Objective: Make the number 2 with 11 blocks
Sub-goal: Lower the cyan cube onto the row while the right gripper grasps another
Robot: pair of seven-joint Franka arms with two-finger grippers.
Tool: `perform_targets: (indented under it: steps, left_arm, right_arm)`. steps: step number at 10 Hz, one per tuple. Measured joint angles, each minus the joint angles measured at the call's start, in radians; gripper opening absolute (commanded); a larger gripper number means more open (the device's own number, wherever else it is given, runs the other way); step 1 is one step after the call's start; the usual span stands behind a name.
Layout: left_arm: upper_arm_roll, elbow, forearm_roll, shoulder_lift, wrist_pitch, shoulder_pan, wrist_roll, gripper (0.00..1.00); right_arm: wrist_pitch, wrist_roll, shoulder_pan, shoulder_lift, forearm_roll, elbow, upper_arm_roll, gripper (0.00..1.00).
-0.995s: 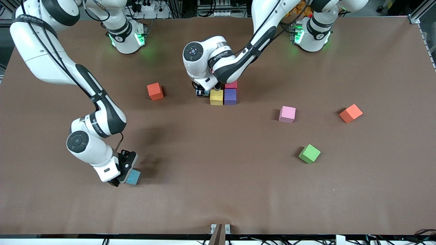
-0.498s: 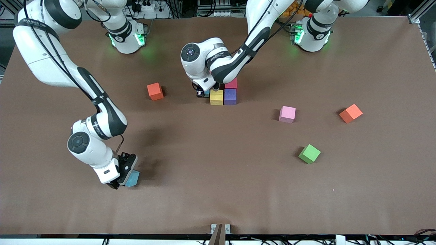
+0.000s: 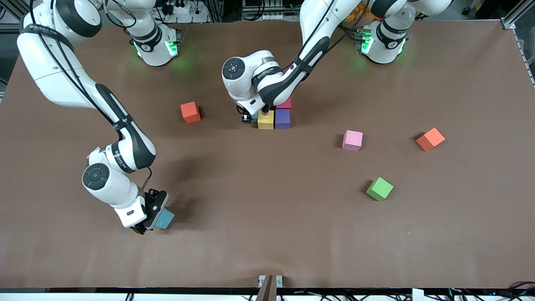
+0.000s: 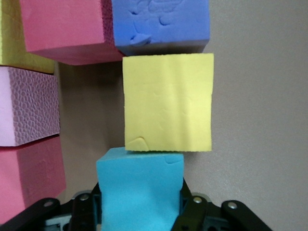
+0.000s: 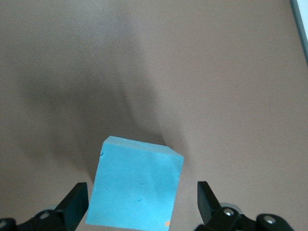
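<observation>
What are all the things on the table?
Cluster: six blocks, two yellow, two red, purple, pink, mid-table.
Blue blocks: two, one held beside the cluster, one nearest the camera.
Pink blocks: two, one toward the left arm's end, one mostly hidden behind the right arm.
Green block: one, nearer the camera than the pink blocks.
Orange blocks: two, one toward the right arm's end, one toward the left arm's.
Table: one, brown.
Left gripper: shut on a blue block.
Right gripper: open around the other blue block.

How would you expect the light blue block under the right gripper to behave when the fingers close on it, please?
The light blue block looks like matte foam, so it is probably light and may dent a little under pressure. Its flat, square faces suggest it will sit steady, not roll. The right gripper stands open around it, fingers clear of its sides, so a grip should hold without much slipping.
</observation>
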Motion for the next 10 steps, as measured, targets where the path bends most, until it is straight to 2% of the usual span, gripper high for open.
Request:
perform_targets:
  steps: [3, 4, 5, 7, 8, 9, 10]
  left_arm:
    - [0.019, 0.018, 0.0, 0.013, 0.002, -0.001, 0.0, 0.0]
    - [0.022, 0.025, 0.0, 0.019, 0.002, -0.001, 0.0, 0.05]
    - [0.023, 0.028, 0.0, 0.02, 0.002, -0.005, 0.0, 0.99]
    - [0.025, 0.029, 0.0, 0.02, 0.002, -0.01, 0.0, 1.0]
    - [0.025, 0.029, 0.0, 0.021, 0.002, -0.013, 0.0, 1.0]
    - [0.025, 0.03, 0.0, 0.021, 0.003, -0.016, 0.0, 1.0]
    - [0.025, 0.034, 0.001, 0.021, 0.003, -0.019, 0.0, 1.0]
  right_arm:
    - [0.001, 0.001, 0.0, 0.007, 0.0, 0.0, -0.001, 1.0]
    - [0.001, 0.005, 0.0, 0.007, 0.0, 0.0, -0.003, 1.0]
    - [0.002, 0.01, 0.0, 0.007, 0.0, 0.0, -0.004, 1.0]
    - [0.002, 0.013, 0.0, 0.008, 0.0, 0.0, -0.005, 0.67]
    - [0.002, 0.013, 0.0, 0.008, 0.0, 0.0, -0.005, 0.43]
    - [0.002, 0.013, 0.0, 0.008, 0.001, 0.0, -0.005, 0.33]
    - [0.002, 0.014, 0.0, 0.007, 0.001, 0.005, -0.005, 0.32]
